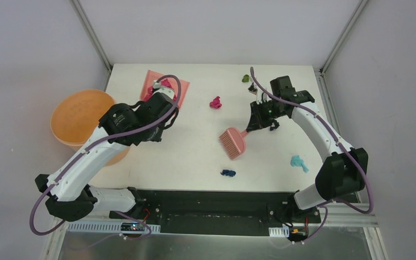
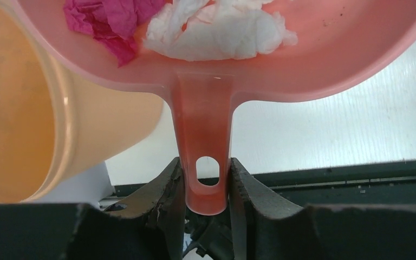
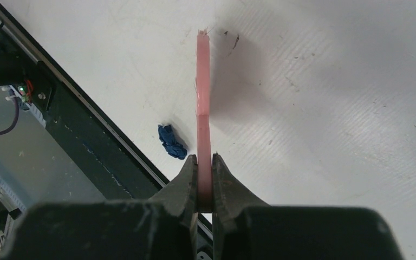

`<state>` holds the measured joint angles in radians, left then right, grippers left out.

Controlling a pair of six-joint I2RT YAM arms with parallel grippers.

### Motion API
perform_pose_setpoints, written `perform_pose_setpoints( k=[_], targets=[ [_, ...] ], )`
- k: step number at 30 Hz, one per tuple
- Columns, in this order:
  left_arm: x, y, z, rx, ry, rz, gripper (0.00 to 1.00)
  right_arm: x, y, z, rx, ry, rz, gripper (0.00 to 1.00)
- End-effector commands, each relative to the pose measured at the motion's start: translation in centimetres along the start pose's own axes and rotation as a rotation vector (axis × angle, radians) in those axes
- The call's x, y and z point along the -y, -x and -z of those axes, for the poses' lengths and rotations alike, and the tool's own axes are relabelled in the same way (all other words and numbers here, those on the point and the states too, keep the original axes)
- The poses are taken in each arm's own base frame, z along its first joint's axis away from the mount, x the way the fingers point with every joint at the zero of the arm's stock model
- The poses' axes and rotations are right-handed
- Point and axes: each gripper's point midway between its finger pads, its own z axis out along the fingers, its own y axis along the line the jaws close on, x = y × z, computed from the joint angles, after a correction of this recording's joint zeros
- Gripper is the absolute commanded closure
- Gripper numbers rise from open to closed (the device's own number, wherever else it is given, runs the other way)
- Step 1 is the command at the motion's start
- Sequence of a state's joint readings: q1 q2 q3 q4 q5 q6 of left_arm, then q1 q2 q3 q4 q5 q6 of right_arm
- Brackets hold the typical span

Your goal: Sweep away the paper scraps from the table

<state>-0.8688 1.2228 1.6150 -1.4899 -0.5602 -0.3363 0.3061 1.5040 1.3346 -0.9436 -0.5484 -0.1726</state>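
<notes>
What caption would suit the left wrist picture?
Left gripper holds a pink dustpan by its handle, paper scraps inside, orange bucket beside it.

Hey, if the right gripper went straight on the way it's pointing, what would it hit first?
Probably bare table, met by the tip of the pink brush that the right gripper holds out ahead. The dark blue scrap lies off that line. Height is unclear.

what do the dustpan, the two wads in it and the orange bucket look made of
Dustpan: smooth, slightly translucent pink plastic, it seems; light glows through its moulded handle. Pink wad and white wad: matte crumpled paper, tissue-like, with soft creases. Bucket: likely orange plastic, smooth wall with a thicker rim.
</notes>
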Motion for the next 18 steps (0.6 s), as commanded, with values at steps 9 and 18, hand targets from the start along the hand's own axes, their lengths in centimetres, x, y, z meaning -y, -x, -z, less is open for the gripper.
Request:
perform_pose_setpoints(
  k=[9,18],
  targets=[
    [-8.3,-3.4,4.3,-0.015,0.227,0.125,1.00,-2.5,0.8,-0.5,0.061,0.178,0.010,1.00],
    [-13.2,-3.8,5.0,-0.012,0.448,0.160,1.00,-2.4,0.3,-0.4,0.072,0.212,-0.013,1.00]
  ],
)
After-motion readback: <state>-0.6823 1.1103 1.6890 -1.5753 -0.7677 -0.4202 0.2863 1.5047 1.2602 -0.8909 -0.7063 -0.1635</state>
